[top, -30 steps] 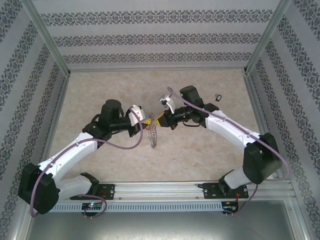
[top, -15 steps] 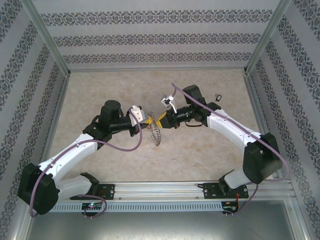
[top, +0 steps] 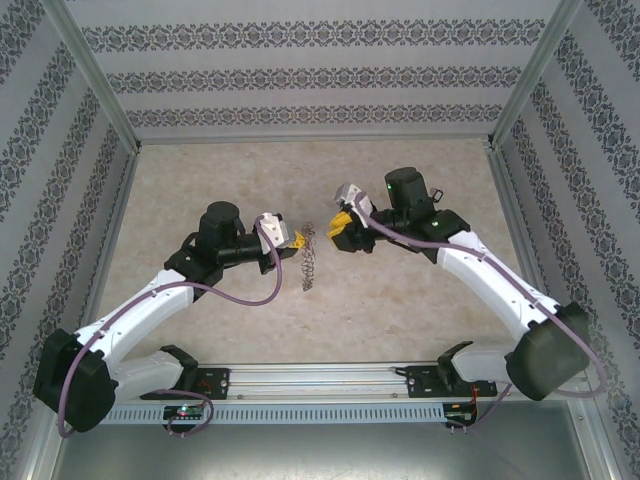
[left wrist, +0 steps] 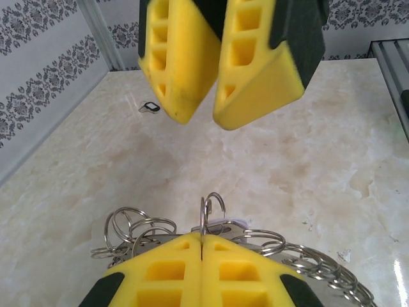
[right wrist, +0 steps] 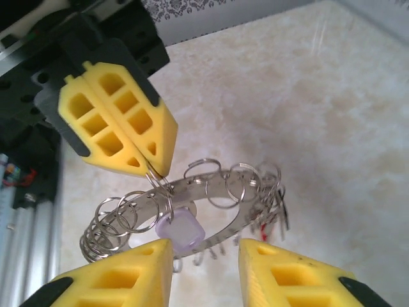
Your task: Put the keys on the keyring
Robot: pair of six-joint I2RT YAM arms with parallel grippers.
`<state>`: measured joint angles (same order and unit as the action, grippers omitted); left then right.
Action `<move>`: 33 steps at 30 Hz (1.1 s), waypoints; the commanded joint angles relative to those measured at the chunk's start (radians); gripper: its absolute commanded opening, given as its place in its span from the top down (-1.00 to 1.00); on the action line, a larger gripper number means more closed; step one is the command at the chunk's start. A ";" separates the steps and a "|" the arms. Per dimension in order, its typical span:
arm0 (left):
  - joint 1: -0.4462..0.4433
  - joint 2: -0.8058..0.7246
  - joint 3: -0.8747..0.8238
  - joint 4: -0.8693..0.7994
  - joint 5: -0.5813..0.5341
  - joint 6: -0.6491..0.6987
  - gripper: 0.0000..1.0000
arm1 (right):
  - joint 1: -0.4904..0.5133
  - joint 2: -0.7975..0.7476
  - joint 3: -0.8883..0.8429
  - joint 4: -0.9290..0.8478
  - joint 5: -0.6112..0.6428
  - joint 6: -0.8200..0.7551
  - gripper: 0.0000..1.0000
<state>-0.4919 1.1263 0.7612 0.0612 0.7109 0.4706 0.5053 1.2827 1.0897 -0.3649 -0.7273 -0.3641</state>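
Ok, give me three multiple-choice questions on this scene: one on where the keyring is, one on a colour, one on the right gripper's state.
1. Where is the keyring?
A in a bowl
B pinched by the left gripper
C hung on a hook

2. What colour are the gripper fingers?
A blue
B green
C yellow

3. How is the right gripper?
A open and empty
B shut on the keyring
C shut on a screwdriver

Answers:
1 B: the left gripper's fingers are closed on one of its rings.
2 C: both wrist views show all four fingers yellow.
3 A: its fingers stand apart, off the keyring.
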 commanded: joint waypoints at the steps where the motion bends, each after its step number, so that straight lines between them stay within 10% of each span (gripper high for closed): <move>1: -0.014 -0.027 0.000 0.076 0.064 0.009 1.00 | 0.047 -0.039 -0.017 0.006 0.107 -0.215 0.32; 33: -0.014 0.027 0.049 0.118 0.241 -0.034 1.00 | 0.142 -0.083 -0.077 -0.017 0.273 -0.348 0.43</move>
<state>-0.4919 1.1553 0.7624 0.1131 0.8989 0.4515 0.6601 1.2495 1.0267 -0.3679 -0.4740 -0.6891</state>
